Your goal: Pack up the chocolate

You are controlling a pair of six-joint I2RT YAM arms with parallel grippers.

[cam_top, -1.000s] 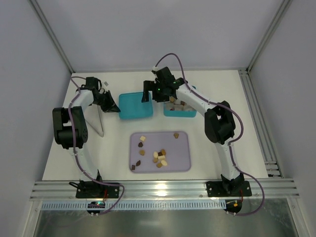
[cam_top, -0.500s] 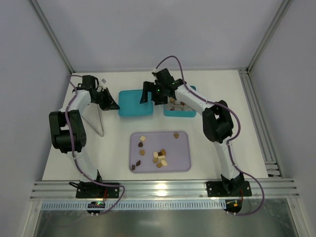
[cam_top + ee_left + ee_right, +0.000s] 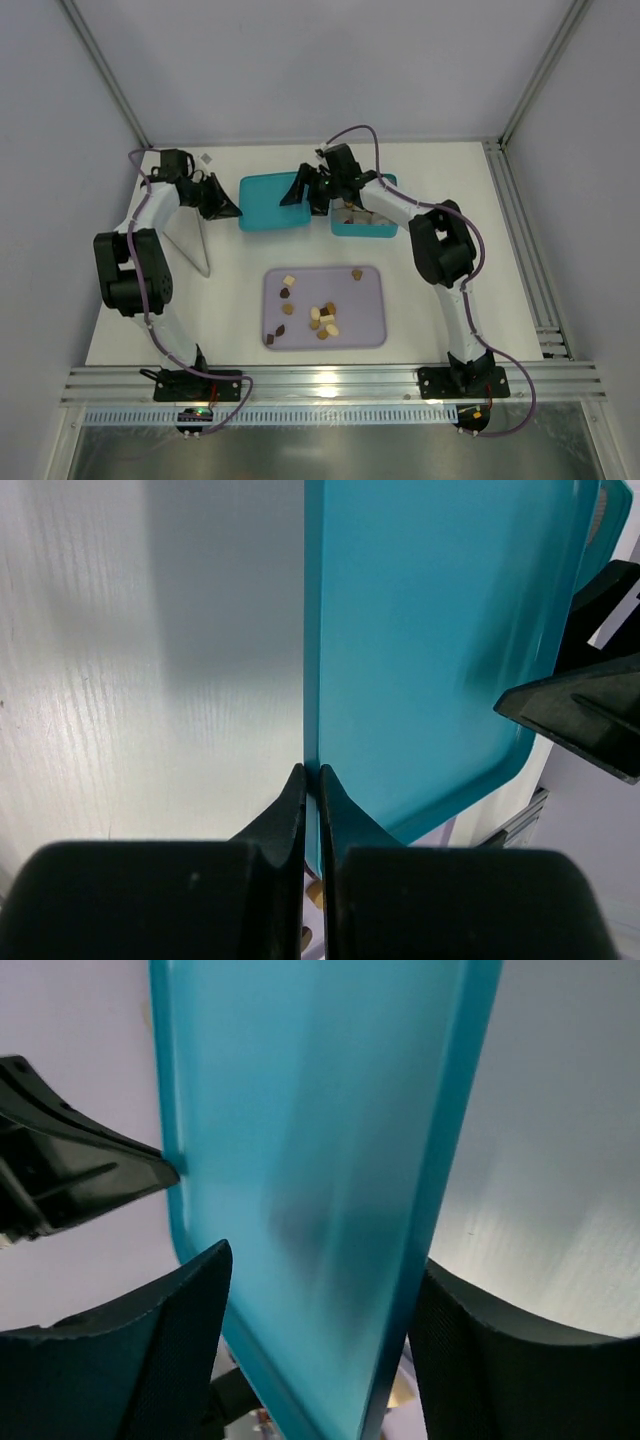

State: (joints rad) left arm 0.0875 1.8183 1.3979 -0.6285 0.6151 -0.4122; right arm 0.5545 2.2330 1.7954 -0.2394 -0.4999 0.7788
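Several pieces of chocolate (image 3: 322,318) lie on a lilac tray (image 3: 368,300), and more sit in an open teal box (image 3: 378,230). A teal lid (image 3: 268,190) is lifted and tilted beside the box. My left gripper (image 3: 232,210) is shut on the lid's left rim; in the left wrist view its jaws (image 3: 311,780) pinch the thin edge of the lid (image 3: 430,630). My right gripper (image 3: 300,190) stands open astride the lid's right edge. In the right wrist view the lid (image 3: 310,1140) passes between the fingers of my right gripper (image 3: 320,1300).
The teal box stands right of the lid, against the right arm's forearm. The lilac tray lies nearer the arm bases, in the middle. A small grey scrap (image 3: 208,160) lies at the far left. Frame rails (image 3: 520,250) run along the right side.
The left gripper has raised the lid. The right gripper has come onto the lid's right edge and its jaws have narrowed.
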